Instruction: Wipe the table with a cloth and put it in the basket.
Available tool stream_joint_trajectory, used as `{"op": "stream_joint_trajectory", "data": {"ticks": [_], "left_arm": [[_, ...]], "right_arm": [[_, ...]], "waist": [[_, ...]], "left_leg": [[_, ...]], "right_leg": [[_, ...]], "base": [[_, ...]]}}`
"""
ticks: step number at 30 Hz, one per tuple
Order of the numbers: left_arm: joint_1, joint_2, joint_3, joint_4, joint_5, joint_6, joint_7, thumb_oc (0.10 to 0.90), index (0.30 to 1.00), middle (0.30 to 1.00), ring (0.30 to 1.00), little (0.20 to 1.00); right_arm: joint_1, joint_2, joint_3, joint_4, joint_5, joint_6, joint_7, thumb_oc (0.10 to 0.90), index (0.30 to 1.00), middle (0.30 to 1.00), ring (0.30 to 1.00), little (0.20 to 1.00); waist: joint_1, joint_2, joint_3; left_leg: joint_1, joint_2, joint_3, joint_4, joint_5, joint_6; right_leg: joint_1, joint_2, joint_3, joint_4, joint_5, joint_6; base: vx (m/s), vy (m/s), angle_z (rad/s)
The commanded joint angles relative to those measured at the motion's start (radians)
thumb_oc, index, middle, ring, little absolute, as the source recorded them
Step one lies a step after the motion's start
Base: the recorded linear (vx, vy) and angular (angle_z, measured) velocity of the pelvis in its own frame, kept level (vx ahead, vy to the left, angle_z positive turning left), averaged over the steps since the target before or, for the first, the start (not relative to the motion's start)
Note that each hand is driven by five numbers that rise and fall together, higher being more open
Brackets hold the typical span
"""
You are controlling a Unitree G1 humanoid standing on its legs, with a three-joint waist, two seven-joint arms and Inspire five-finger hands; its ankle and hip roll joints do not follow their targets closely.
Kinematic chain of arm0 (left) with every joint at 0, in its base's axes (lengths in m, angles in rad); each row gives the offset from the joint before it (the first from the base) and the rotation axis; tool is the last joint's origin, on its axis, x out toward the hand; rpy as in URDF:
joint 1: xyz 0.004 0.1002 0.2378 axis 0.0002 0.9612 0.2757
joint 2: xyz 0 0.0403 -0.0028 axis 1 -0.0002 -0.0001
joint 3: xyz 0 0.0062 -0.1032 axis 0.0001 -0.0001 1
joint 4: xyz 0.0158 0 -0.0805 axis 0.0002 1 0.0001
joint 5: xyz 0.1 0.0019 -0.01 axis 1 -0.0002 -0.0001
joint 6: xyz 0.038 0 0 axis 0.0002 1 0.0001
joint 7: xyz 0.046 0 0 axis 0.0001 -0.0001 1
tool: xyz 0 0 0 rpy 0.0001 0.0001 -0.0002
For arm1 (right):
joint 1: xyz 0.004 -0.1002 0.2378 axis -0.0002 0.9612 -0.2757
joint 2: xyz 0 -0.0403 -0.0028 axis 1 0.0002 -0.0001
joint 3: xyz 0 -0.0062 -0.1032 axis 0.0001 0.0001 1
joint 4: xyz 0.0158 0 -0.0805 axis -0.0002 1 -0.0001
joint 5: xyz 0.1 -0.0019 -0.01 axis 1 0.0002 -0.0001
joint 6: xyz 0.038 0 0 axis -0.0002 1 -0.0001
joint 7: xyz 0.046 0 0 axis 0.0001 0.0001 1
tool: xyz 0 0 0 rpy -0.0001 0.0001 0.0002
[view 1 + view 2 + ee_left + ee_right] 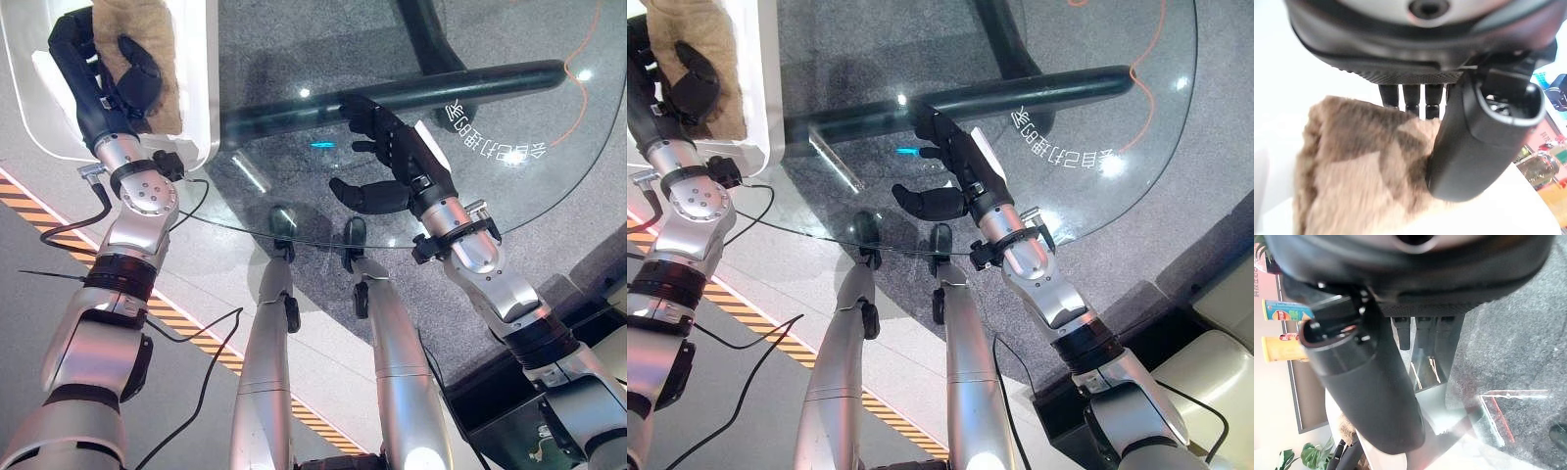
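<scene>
Left robot hand (125, 73) upper left, pinching brown cloth (137, 39) over white basket (201, 88), right robot hand (387, 162) centre, fingers loosely spread above glass counter (509, 108).

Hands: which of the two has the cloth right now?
The left hand: its fingers and thumb are curled on the tan cloth over the white basket. The right hand rests open on the glass table.

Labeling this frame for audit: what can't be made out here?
- Cloth: far end cut off by the top edge of both eye views; part hidden under the left hand.
- White basket: cropped at the top and left edges.
- Right hand fingertips: contact with the glass table unclear.
</scene>
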Motion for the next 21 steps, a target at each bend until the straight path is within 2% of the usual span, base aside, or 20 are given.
{"op": "stream_joint_trajectory", "data": {"ticks": [1,5,14,21], "left_arm": [[-0.017,0.034,0.013,0.052,0.019,0.005,-0.004,0.8,0.9,0.9,0.9,0.9],[0.006,0.042,0.023,0.053,0.003,0.007,-0.007,0.8,0.9,0.9,0.9,0.9],[0.094,0.058,0.082,0.014,0.026,-0.068,0.009,0.8,0.9,0.9,0.9,0.9],[0.283,0.021,0.198,-0.13,0.069,-0.149,0.021,0.8,0.9,0.9,0.9,0.9]], "right_arm": [[0.031,0.019,-0.026,-0.11,0.008,-0.102,0.003,0.8,0.9,0.9,0.9,0.9],[0.053,0.023,-0.03,-0.123,-0.008,-0.106,0.003,0.8,0.9,0.9,0.9,0.9],[0.116,0.022,-0.052,-0.175,-0.021,-0.102,0.003,0.8,0.9,0.9,0.9,0.9],[0.232,0.061,-0.092,-0.238,-0.083,-0.105,0.026,0.8,0.9,0.9,0.9,0.9]], "waist": [[0.002,-0.018,-0.022],[0.004,-0.013,-0.022],[0.014,-0.014,-0.022],[0.032,-0.005,-0.022]], "left_leg": [[0.05,-0.045,0.064,0.115,-0.148,0.033],[0.07,-0.046,0.061,0.112,-0.146,0.032],[0.118,-0.043,0.054,0.109,-0.149,0.031],[0.184,-0.048,0.039,0.097,-0.16,0.034]], "right_leg": [[0.081,0.089,0.062,-0.266,0.172,0.019],[0.102,0.087,0.058,-0.268,0.167,0.017],[0.149,0.089,0.05,-0.264,0.153,0.013],[0.216,0.088,0.044,-0.266,0.131,0.009]], "base": [[0.0,0.0,0.0],[-0.02,-0.014,0.0],[-0.01,-0.036,0.0],[-0.01,-0.034,0.0]]}}
